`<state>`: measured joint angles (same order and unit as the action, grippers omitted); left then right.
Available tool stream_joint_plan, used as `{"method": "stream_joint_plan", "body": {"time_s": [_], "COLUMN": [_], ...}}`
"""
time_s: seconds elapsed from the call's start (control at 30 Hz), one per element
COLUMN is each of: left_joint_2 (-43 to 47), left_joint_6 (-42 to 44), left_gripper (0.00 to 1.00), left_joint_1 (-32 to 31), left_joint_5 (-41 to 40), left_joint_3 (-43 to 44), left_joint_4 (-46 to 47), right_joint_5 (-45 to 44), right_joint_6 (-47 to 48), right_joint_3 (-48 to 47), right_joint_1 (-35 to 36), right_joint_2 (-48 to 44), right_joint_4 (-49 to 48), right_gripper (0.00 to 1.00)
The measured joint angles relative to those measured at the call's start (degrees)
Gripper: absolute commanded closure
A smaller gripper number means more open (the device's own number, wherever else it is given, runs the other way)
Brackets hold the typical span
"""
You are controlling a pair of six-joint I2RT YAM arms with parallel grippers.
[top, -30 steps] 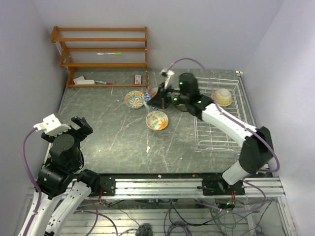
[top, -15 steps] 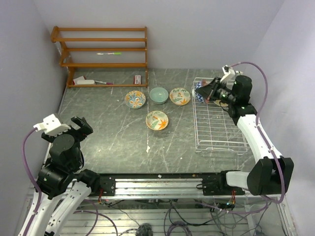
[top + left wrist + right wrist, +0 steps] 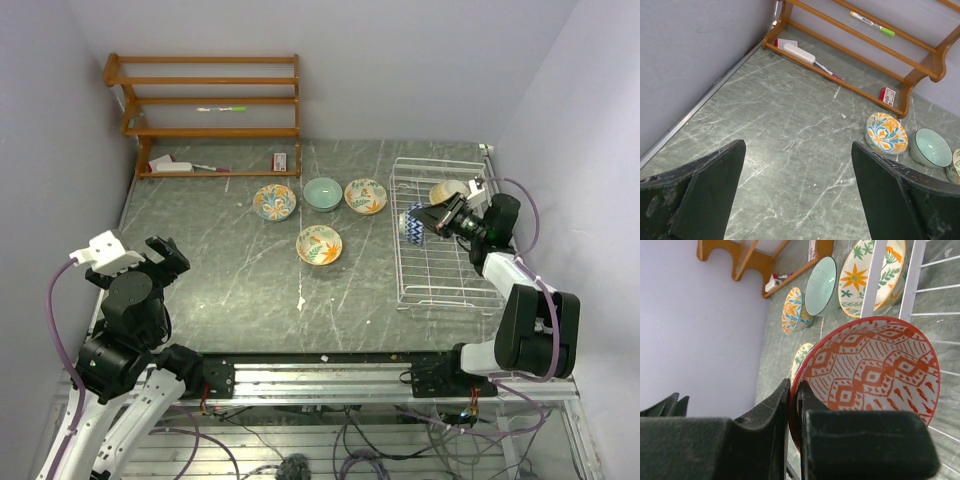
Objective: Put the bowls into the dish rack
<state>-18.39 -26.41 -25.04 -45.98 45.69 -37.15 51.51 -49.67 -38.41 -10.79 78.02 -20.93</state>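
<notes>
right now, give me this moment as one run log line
right gripper: shut on red-patterned bowl rim | bowl: tilted on edge over dish rack | left gripper: open, empty

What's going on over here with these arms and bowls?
The right arm's pincer is shut on the rim of a red-patterned bowl, holding it on edge over the white wire dish rack, where another bowl already lies. A teal bowl and three painted bowls wait on the table. The left pincer is open, empty, and well away from them.
</notes>
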Motion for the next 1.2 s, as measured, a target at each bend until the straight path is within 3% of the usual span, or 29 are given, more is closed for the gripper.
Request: {"method": "stream_joint_plan", "body": {"time_s": [0.57,0.67,0.97,1.2], "left_joint_2": [0.0,0.0,0.0,-0.5], "left_joint_6": [0.0,0.0,0.0,0.0], "left_gripper": [0.02,0.02,0.02,0.02], "left_joint_1": [0.0,0.0,0.0,0.0], "left_joint_5": [0.0,0.0,0.0,0.0], "left_joint_3": [0.0,0.0,0.0,0.0], "left_joint_4": [0.0,0.0,0.0,0.0], "right_joint_5": [5.3,5.8,5.7,4.9], "right_joint_6": [-11.6,-13.6,-12.9,-13.0], "right_joint_3": [4.2,5.0,6.3,8.0], "right_joint_1": [-5.3,-5.7,-8.7,-10.6], "right_joint_2": [11.8,13.1,13.2,13.2], "right_joint_4": [-20.6,-24.6,-24.4,-28.6], "right_gripper": [0.93,0.88,0.80,0.95]}}
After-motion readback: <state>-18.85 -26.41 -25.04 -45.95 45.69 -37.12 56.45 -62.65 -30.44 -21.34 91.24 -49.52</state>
